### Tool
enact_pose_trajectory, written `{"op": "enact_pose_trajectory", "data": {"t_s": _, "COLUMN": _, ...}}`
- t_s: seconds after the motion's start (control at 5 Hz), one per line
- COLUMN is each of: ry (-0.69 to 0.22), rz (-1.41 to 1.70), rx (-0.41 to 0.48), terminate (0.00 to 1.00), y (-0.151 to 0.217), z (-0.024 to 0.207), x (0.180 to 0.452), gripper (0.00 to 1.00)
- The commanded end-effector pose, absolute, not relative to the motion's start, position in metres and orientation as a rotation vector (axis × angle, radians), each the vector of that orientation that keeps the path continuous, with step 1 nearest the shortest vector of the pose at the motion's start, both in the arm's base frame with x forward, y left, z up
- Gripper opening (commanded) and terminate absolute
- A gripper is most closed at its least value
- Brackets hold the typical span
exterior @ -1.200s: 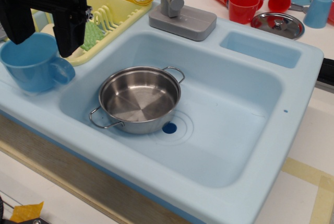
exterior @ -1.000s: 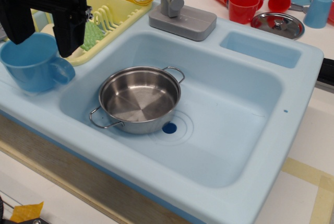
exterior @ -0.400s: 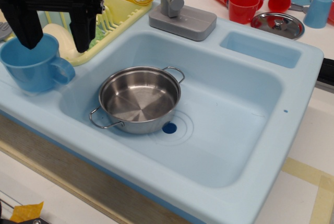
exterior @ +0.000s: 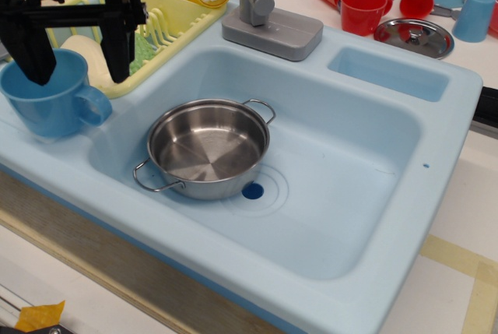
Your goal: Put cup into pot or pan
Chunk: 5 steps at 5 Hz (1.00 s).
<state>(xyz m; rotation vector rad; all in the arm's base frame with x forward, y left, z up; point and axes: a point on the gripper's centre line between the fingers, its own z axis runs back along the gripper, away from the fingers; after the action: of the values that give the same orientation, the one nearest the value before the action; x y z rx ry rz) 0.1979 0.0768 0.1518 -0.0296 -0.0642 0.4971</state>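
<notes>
The large light-blue cup (exterior: 48,100) with a loop handle stands upright on the sink's left ledge. My black gripper (exterior: 76,77) hangs open over it. The left finger (exterior: 33,52) reaches down into the cup's mouth. The right finger (exterior: 117,46) is outside the cup's right side, in front of the dish rack. The cup's right wall lies between the fingers, and I cannot tell if either finger touches it. The shiny steel pan (exterior: 208,147) with two wire handles sits empty in the sink basin, to the right of the cup and lower.
A yellow dish rack (exterior: 175,15) stands behind the cup. The grey faucet (exterior: 261,7) is at the back of the light-blue sink (exterior: 350,194). Red cups (exterior: 362,8), a steel lid (exterior: 412,36) and a small blue cup (exterior: 475,15) sit at the back right.
My gripper has turned and its fingers now stand wider apart, the right one shifted right. The left finger has come down into the cup. The cup and pan have not moved.
</notes>
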Motion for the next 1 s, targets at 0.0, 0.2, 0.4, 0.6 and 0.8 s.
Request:
{"op": "enact_pose_trajectory", "data": {"t_s": 0.0, "ry": -0.065, "rz": 0.487, "rx": -0.029, "terminate": 0.0, "y": 0.079, "z": 0.139, "x": 0.205, "gripper": 0.0}}
{"op": "enact_pose_trajectory", "data": {"t_s": 0.2, "ry": -0.061, "rz": 0.484, "rx": -0.021, "terminate": 0.0, "y": 0.078, "z": 0.135, "x": 0.203, "gripper": 0.0}}
{"op": "enact_pose_trajectory", "data": {"t_s": 0.4, "ry": -0.057, "rz": 0.468, "rx": -0.012, "terminate": 0.0, "y": 0.076, "z": 0.135, "x": 0.2, "gripper": 0.0}}
{"op": "enact_pose_trajectory", "data": {"t_s": 0.6, "ry": -0.068, "rz": 0.44, "rx": 0.011, "terminate": 0.0, "y": 0.069, "z": 0.143, "x": 0.198, "gripper": 0.0}}
{"op": "enact_pose_trajectory", "data": {"t_s": 0.8, "ry": -0.116, "rz": 0.39, "rx": 0.019, "terminate": 0.0, "y": 0.05, "z": 0.15, "x": 0.201, "gripper": 0.0}}
